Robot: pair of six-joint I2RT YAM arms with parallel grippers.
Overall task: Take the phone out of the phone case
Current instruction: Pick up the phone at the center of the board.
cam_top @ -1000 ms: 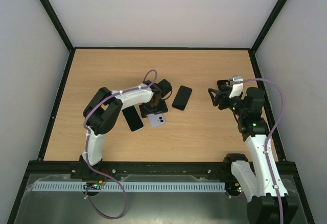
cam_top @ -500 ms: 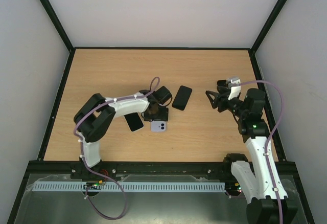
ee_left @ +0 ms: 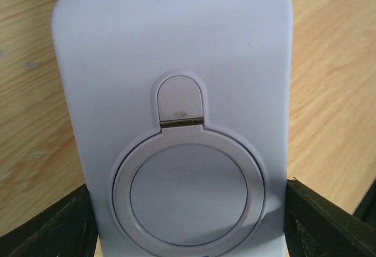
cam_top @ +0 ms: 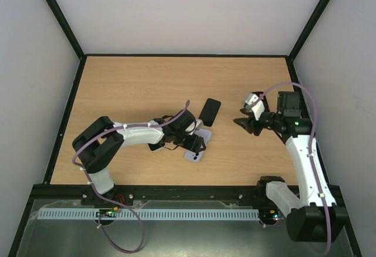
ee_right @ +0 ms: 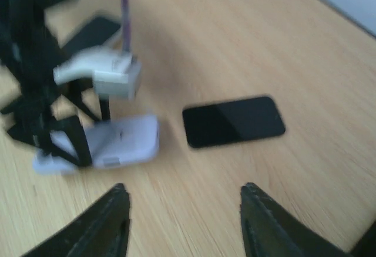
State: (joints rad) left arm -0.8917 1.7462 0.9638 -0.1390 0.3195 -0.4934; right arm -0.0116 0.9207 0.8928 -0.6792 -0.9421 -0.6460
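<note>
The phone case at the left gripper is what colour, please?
Pale lilac phone case, best seen in left wrist view.

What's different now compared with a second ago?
The left gripper, clamped on the lavender phone case with its round ring, dragged it to the right and nearer the front edge of the wooden table. The open right gripper swung slightly left, toward the case. The flat black phone beside them did not move.

A light wooden bench (cam_top: 129,87) lies inside a black frame (cam_top: 70,110), with pale walls (cam_top: 188,10) on three sides. A black phone (cam_top: 210,111) lies flat near the bench's middle, its screen dark.
</note>
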